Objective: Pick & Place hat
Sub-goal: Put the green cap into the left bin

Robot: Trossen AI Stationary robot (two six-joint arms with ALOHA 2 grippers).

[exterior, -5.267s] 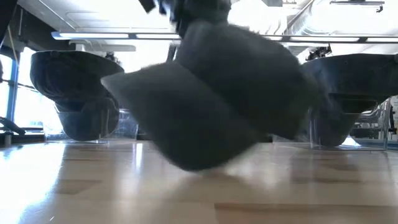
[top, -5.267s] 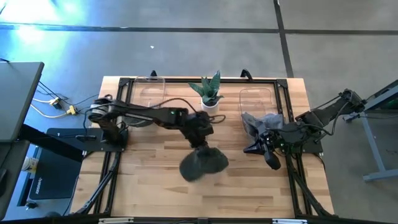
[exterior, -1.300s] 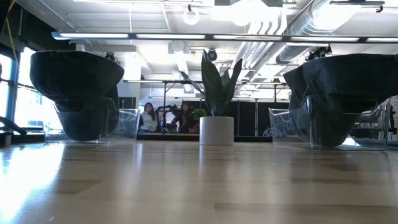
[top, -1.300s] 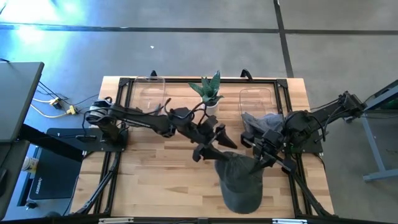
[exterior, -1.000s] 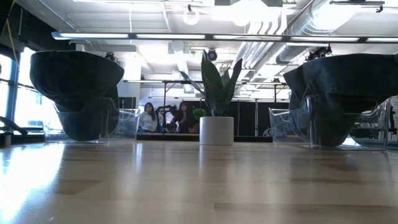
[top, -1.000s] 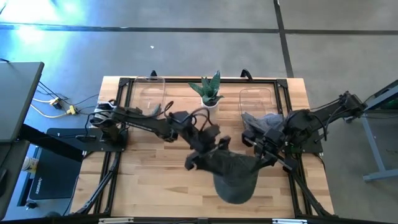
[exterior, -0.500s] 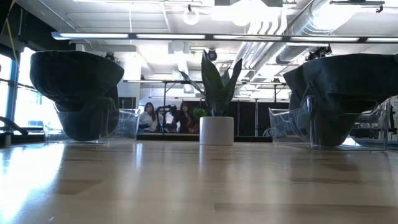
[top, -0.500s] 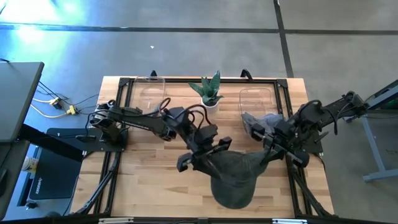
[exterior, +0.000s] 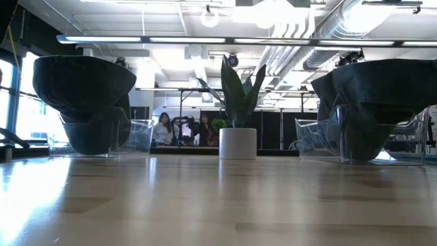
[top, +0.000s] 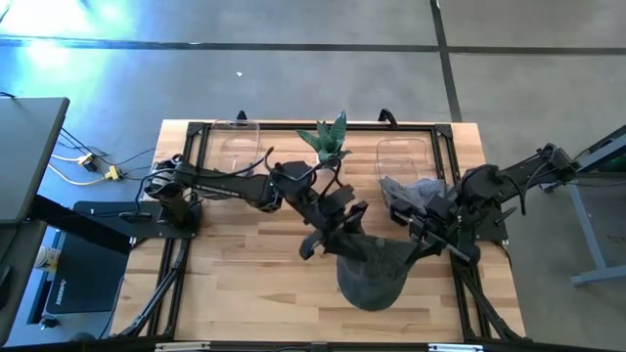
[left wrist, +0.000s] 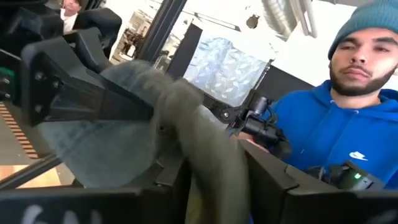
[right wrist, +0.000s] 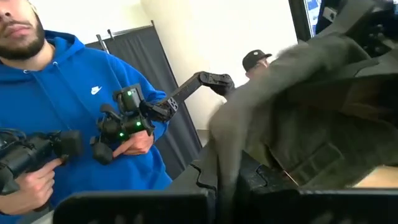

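A dark grey hat [top: 374, 276] hangs between my two grippers over the near middle of the table, too high to show in the low view. My left gripper [top: 333, 233] is part open on its left edge and my right gripper [top: 423, 244] is shut on its right edge. In the left wrist view the hat [left wrist: 112, 137] bulges past the fingers. In the right wrist view the hat [right wrist: 311, 106] fills the space ahead of the fingers. My left gripper has a bunched fold of the hat's left edge [left wrist: 186, 118] between its two fingers, coming from the table's left and pointing about level. The hat is lifted clear and sags below the hold. My right gripper pinches the hat's right edge [right wrist: 227, 140] between its two fingers, coming from the table's right. The cloth runs from it toward the left gripper, clear of the table.
A potted plant [top: 331, 147] stands at the far middle. Clear stands sit at far left [top: 235, 147] and far right [top: 403, 156], and in the low view each carries a dark hat [exterior: 82, 96] [exterior: 375, 96]. A person in a blue hoodie [right wrist: 74, 112] holds controllers beyond the table.
My left gripper has taken hold of the hat's left edge, then gone a little toward the far edge and turned. The hat had hung from my right gripper alone. It is now spread between both grippers and drawn slightly toward the far edge.
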